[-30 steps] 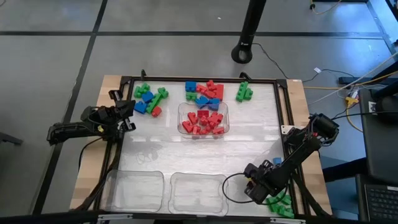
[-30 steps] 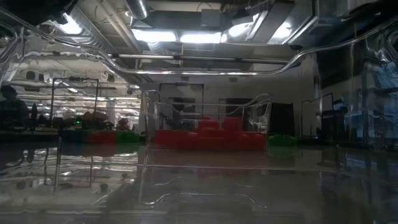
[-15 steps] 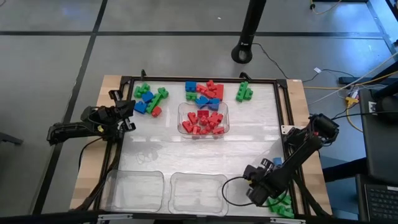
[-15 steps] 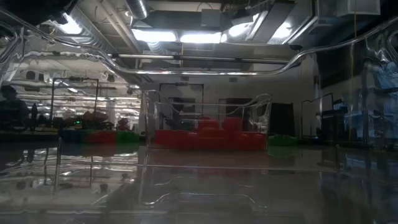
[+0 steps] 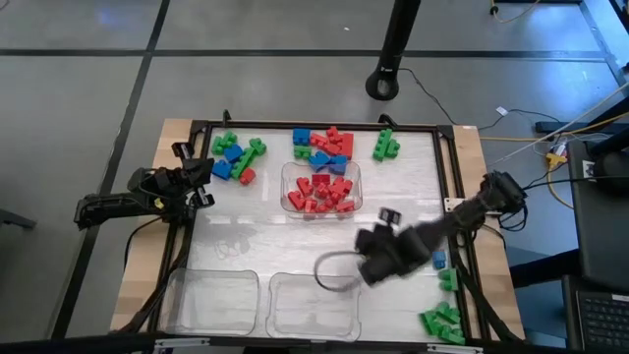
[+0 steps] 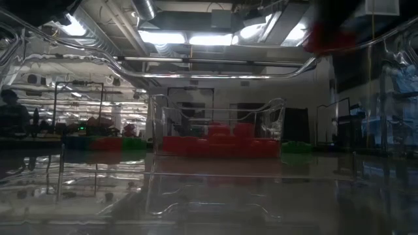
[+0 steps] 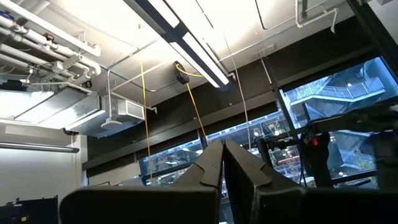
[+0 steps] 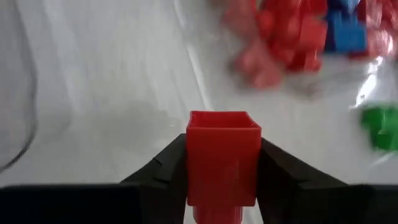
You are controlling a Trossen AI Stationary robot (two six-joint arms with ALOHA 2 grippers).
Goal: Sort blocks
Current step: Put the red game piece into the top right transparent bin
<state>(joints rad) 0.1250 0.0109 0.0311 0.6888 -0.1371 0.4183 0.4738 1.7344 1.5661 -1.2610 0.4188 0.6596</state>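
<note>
Two arms share the bench (image 5: 393,211). The right pincer (image 8: 224,171) is clenched on a red block (image 8: 222,155), its dark fingers (image 8: 163,168) pressed against both sides; in the high view this pincer (image 5: 378,258) hangs blurred over the bench's middle right, near of the red tray (image 5: 321,187) and just right of the near middle tray (image 5: 310,305). In the low view the red block (image 6: 330,36) shows as a smear high at the right.

The left pincer (image 7: 222,163) is shut and grasps nothing, its tips touching and pointed up at the ceiling; from above it (image 5: 201,177) sits at the bench's left edge, close to a mixed cluster (image 5: 236,159) of green, blue and red blocks.

The red tray, at the bench's middle toward the far side, is filled with red blocks (image 5: 322,192). Just beyond it lies a red and blue pile (image 5: 324,144), and to the right of that a green pair (image 5: 385,146). Another clear tray (image 5: 211,300) stands at the near left beside the middle one. Green blocks (image 5: 442,323) lie off the bench's near right corner, with a blue block (image 5: 438,260) and a green one (image 5: 447,279) a little farther along that right edge
</note>
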